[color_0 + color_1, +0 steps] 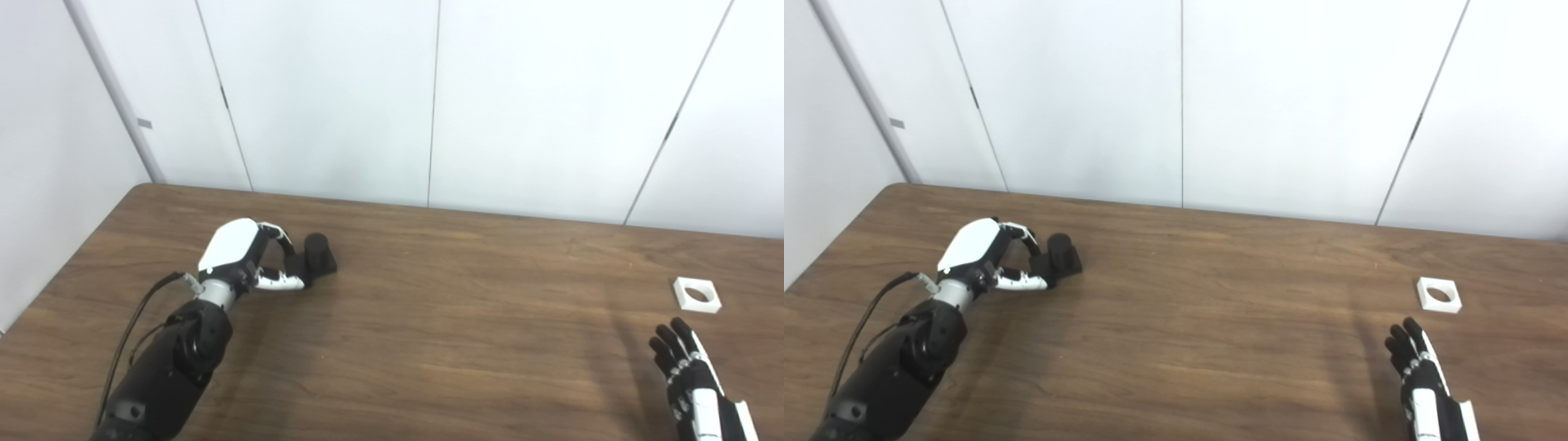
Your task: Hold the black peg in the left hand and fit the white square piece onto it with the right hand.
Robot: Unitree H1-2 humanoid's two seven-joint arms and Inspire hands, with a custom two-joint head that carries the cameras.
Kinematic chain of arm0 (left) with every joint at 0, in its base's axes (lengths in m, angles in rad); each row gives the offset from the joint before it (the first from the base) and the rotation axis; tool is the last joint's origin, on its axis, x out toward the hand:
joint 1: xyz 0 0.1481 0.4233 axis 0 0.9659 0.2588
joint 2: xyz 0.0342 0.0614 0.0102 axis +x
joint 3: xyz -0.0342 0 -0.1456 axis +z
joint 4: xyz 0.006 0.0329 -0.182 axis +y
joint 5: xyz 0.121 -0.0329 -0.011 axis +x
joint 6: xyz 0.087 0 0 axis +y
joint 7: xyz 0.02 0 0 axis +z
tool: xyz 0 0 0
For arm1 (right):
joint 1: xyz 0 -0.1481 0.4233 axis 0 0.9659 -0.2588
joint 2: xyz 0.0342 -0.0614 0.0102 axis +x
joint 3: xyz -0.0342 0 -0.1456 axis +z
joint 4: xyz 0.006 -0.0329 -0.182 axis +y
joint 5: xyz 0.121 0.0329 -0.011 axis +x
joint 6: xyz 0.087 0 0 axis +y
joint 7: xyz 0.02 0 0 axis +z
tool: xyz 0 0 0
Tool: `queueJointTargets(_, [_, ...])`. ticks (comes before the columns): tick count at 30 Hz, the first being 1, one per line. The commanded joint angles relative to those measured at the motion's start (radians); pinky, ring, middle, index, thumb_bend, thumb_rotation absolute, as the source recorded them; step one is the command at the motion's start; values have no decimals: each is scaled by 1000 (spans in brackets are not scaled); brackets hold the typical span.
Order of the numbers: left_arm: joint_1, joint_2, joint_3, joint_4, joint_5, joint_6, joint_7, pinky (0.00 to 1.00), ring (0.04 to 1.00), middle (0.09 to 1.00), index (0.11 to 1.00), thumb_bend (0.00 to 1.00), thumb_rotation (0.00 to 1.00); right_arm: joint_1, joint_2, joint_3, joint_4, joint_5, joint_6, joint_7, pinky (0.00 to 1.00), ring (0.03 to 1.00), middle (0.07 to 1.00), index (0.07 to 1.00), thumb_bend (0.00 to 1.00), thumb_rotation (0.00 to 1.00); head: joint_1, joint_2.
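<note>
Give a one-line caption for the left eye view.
Left hand holds the black peg; open right hand is near the white square piece.

Both head cameras look down at table (429, 343), apparently mid-range; views overlap almost wholly.

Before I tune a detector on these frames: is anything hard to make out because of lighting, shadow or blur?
Left eye view: even light, no glare; the black peg merges with the left hand's dark fingers. Right eye view: soft overall; the white square piece stays clear on the table, and a faint shadow lies left of the right hand.
</note>
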Motion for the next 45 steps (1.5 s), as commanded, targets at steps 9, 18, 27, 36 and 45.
queueJointTargets(9, [47,16,-30,-172,99,-79,-16,1000,879,787,487,520,50,65,15,16,14,-31,-27,-11,945,910,913,933,543,988,-44,21])
queueJointTargets(18, [85,-28,-72,-249,143,-126,-47,1000,865,771,486,522,51,53,31,12,5,-16,-13,-26,902,880,876,914,584,949,-87,47])
queueJointTargets(27, [122,-72,-99,-303,141,-143,-114,1000,867,773,486,521,49,56,27,12,-32,-3,22,-31,913,885,874,916,629,945,-123,75])
queueJointTargets(36, [174,-128,-132,-351,145,-129,-159,1000,881,788,487,521,50,55,18,11,-69,-1,53,-35,902,883,878,904,602,952,-155,104])
queueJointTargets(45, [230,-174,-160,-393,157,-108,-206,1000,893,799,487,519,53,47,15,11,-112,-17,101,-46,888,882,865,896,589,933,-165,124])
